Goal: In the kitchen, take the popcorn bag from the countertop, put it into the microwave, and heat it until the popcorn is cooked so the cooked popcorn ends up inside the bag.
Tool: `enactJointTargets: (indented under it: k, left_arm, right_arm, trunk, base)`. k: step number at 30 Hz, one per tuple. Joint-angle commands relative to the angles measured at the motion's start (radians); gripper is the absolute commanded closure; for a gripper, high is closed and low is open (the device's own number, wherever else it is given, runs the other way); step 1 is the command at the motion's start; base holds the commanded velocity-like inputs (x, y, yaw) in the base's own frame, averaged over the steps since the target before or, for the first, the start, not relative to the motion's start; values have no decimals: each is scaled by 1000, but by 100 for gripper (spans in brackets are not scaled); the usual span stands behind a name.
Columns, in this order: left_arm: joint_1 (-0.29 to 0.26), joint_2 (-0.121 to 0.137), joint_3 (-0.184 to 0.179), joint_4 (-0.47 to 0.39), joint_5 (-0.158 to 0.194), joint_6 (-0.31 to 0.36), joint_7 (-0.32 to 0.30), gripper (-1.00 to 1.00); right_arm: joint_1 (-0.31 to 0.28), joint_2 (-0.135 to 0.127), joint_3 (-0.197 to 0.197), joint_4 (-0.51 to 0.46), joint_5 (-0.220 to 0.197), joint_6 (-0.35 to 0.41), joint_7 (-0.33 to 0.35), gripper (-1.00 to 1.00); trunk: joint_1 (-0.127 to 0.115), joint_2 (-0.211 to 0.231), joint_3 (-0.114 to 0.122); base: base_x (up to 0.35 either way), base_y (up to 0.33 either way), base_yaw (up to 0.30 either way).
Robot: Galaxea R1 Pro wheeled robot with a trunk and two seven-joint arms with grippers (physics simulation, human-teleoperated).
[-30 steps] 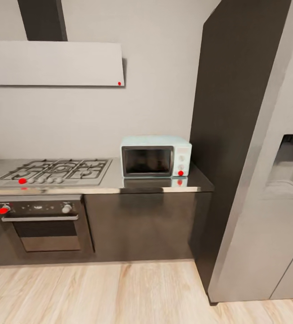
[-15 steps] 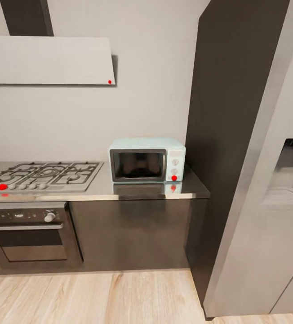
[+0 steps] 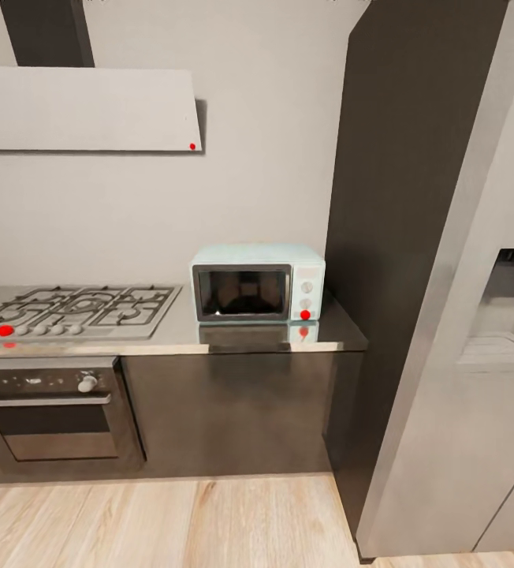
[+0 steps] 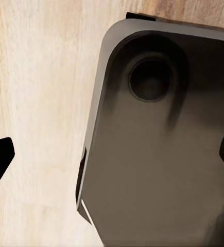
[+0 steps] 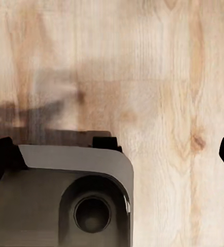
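- From the head cam I had the pale mint-white boxy microwave (image 3: 258,282) sitting at the right end of the long grey brushed-metal countertop (image 3: 233,335), dark glass door closed, little red light at the bottom of its knob panel.
- Grey gas hob with burner grates (image 3: 76,307) was off to its left on the same top, and the dark built-in oven (image 3: 48,410) sat below the hob.
- Tall dark cabinet panel (image 3: 403,213) stood just right of the microwave, with the big grey fridge (image 3: 478,394) beyond it.
- Couldn't spot the popcorn bag anywhere on that stretch of counter, so no idea where it was.
- Left claw (image 4: 112,159): black fingertips spread wide apart, nothing between them, hanging over the robot's dark grey rounded base plate (image 4: 158,170) and the light wooden floor (image 4: 39,103).
- Right claw (image 5: 112,159): same deal, tips far apart and holding nothing, above the floor.
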Motion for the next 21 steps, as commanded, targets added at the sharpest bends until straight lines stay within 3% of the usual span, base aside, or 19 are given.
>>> enactJointTargets:
  k: [1,10,21]
  left_arm:
    - [0,0,5,0,0,-1,1,-100]
    - [0,0,11,-22,0,5,2,-100]
    - [0,-2,15,-21,0,5,3,-100]
  right_arm:
    - [1,0,0,-18,1,-12,0,-100]
    - [1,0,3,-208,2,-32,1,-100]
    - [1,0,2,-227,2,-59,1,-100]
  trunk:
    - [-4,7,2]
    - [-38,70,31]
    - [-81,147,65]
  base:
    - [0,0,0]
    - [0,0,4]
    - [0,0,212]
